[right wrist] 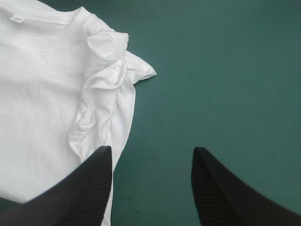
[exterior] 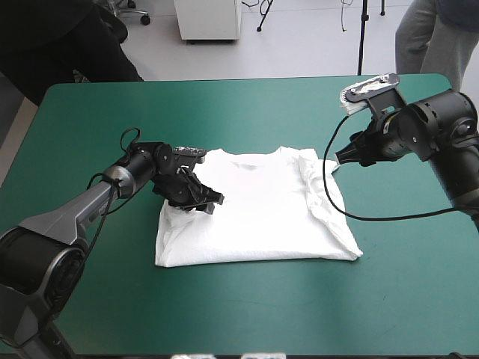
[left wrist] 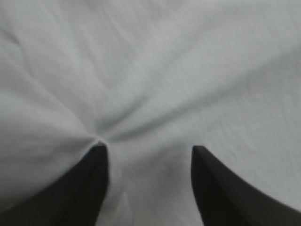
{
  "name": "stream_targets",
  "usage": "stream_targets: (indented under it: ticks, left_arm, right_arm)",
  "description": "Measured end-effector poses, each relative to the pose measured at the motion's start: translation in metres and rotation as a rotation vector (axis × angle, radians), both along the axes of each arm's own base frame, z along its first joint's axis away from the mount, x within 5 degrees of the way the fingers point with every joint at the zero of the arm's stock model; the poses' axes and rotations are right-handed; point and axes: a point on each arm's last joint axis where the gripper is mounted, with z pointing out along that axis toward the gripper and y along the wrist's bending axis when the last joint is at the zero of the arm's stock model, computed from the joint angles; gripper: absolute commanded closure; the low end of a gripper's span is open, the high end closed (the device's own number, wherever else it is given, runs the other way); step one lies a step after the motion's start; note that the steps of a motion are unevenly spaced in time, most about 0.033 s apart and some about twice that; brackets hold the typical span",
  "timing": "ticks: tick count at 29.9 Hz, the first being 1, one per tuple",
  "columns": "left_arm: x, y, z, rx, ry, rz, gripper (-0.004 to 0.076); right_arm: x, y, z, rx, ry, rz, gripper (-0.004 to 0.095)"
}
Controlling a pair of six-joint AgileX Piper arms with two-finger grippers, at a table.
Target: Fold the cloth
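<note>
Table (exterior: 247,105) w/ teal-green cover, bare on all sides of the cloth; cover smooth, no marks.

T-shirt (exterior: 262,209) lies flat approx. mid-table, collar (right wrist: 44,35) toward far edge, small label (right wrist: 16,19) inside neck. White, short-sleeved, laid as a wide rectangular shape. Its right side is turned in over the body, leaving a crumpled ridge (right wrist: 101,89) running from shoulder down that edge. Near hem straight, near-right corner slightly flared. Fabric lightly creased overall.

L gripper (exterior: 202,199) sits on shirt's far-left part, black fingers (left wrist: 94,179) apart, tips down on the cloth; fabric puckers at one tip, nothing pinched betw. them.

R gripper (exterior: 338,158) hovers just beside shirt's far-right corner, fingers apart, one over the shirt's edge, the other over bare cover.
</note>
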Motion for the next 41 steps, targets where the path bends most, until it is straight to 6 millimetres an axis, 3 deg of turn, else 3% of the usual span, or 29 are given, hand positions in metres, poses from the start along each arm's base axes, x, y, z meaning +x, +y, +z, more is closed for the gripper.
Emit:
stream_targets:
  ticks: [4,10,15,22,27,36,41]
  left_arm:
    - [-0.002,0.000,0.022,-0.016,-0.030,-0.015,0.0205]
    - [-0.014,0.001,0.090,-0.077,-0.185,-0.038,0.0205]
    - [-0.045,0.008,0.137,-0.083,-0.235,-0.056,0.0206]
    - [-0.087,0.034,0.165,0.102,-0.287,0.071,0.0206]
    - [-0.114,0.035,0.154,0.121,-0.258,0.123,0.0206]
    - [-0.140,0.049,0.081,0.276,-0.094,0.192,0.0206]
    - [-0.143,0.052,0.050,0.287,-0.099,0.210,0.0206]
  right_arm:
    - [0.000,0.000,0.000,0.000,0.000,0.000,0.0412]
    - [-0.004,-0.001,0.003,0.004,-0.011,0.000,0.0412]
    - [-0.010,-0.004,0.009,0.014,-0.033,0.000,0.0412]
    - [-0.035,-0.007,0.028,0.119,-0.079,-0.004,0.0412]
    - [-0.057,-0.014,0.029,0.136,-0.094,-0.006,0.0412]
    - [-0.090,-0.026,-0.026,0.083,0.044,-0.021,0.0412]
    - [-0.099,-0.030,-0.035,0.076,0.062,-0.023,0.0412]
